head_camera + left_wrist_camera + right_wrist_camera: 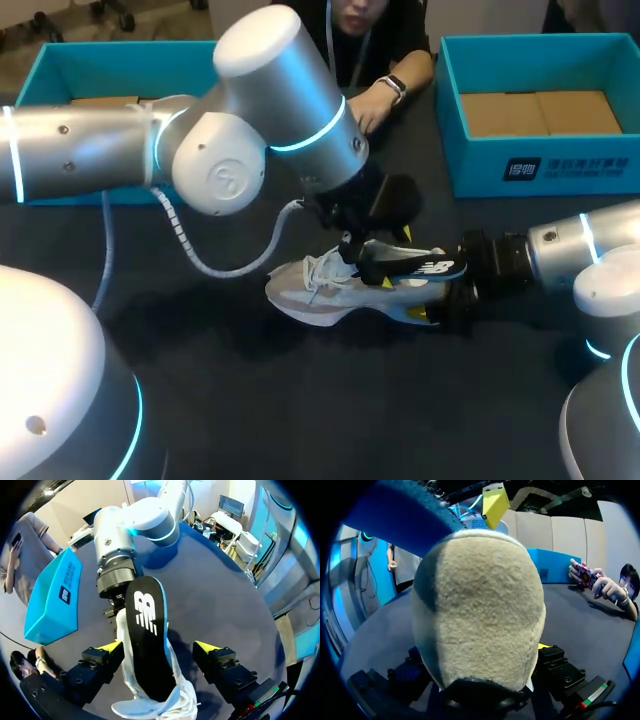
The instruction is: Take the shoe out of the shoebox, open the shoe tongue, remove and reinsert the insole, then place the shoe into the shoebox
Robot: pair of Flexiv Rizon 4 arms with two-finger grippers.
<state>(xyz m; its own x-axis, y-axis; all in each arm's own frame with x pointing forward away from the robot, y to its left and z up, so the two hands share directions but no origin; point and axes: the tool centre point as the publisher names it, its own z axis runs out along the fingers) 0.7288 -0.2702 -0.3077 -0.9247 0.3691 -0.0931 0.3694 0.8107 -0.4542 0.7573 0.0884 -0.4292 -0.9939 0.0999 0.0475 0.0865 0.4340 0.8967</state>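
The left gripper (157, 647) hung over a pale grey-and-white lace-up running shoe (320, 295), its yellow-tipped fingers (111, 646) spread wide. Between them lay a long black foam insole (147, 630) with a white logo, and it touched neither finger as far as the left wrist view showed. Its front end sat down in the shoe's opening. Its rounded back end rose ahead of the fingers, toward the right gripper (438, 298).

The shoe rested on the dark table (300, 400), under the left gripper's fingers, with its toe pointing away from the right gripper. Its beige suede heel filled the space between the right gripper's fingers. One yellow tip lay against the heel's side and the other was hidden behind the suede, so those fingers seemed to be pinching the heel from both sides.

Two open teal cardboard boxes, one shoebox (545, 165) and a second (60, 60), stood well apart from both grippers. The shoe lay outside them.
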